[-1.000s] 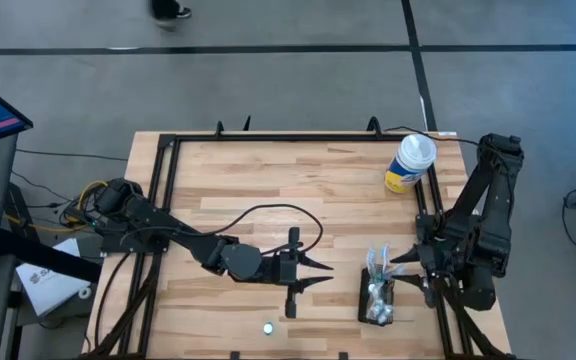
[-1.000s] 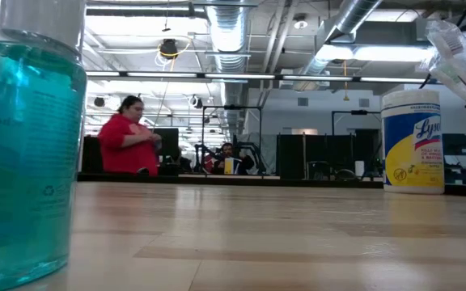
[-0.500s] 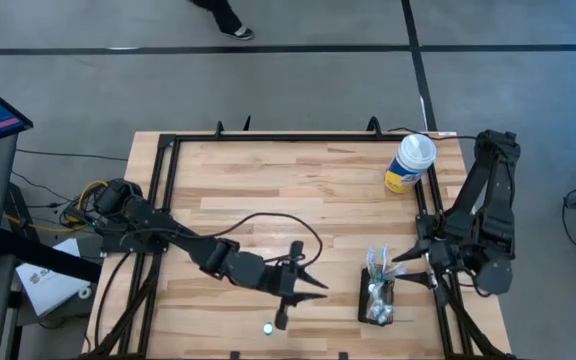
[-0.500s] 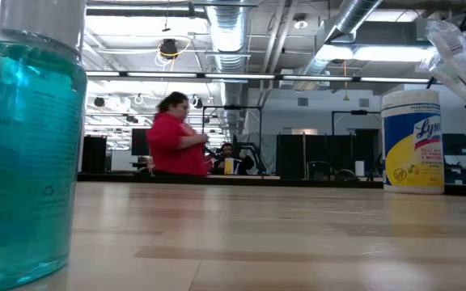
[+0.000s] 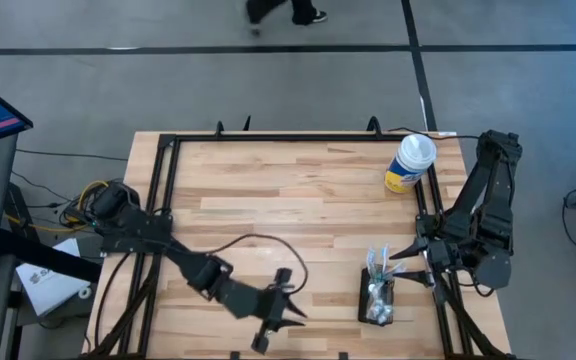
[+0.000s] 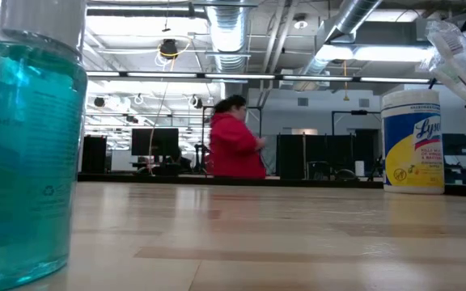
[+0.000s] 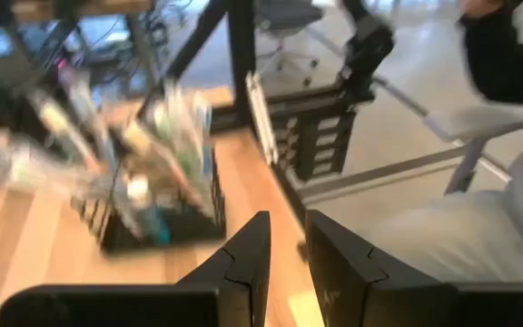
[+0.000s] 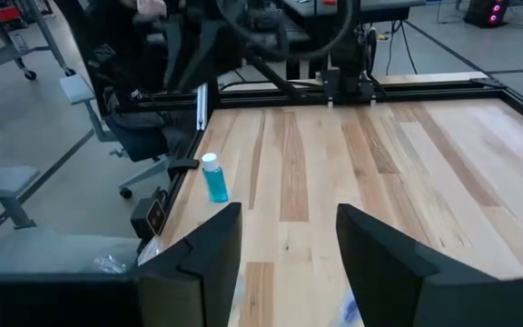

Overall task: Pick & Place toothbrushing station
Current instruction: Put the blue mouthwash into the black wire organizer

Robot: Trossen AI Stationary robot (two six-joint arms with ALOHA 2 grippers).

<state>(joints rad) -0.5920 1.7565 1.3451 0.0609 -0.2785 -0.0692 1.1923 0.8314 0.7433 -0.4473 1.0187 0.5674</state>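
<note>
The right end effector (image 5: 405, 259) stood spread beside the toothbrushing station (image 5: 377, 298), not gripping it; the left end effector (image 5: 293, 322), slightly parted, held nothing.

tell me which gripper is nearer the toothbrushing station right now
The right gripper. It sits open just beside the toothbrushing station, at its far end by the table's right edge. The left gripper is out toward the table's middle, near the front edge, well apart from it.

On the white and yellow canister (image 6: 413, 140), which stands far across the table from me in the low view, I can read "Lyso" in white letters. The small print above it I cannot read.
</note>
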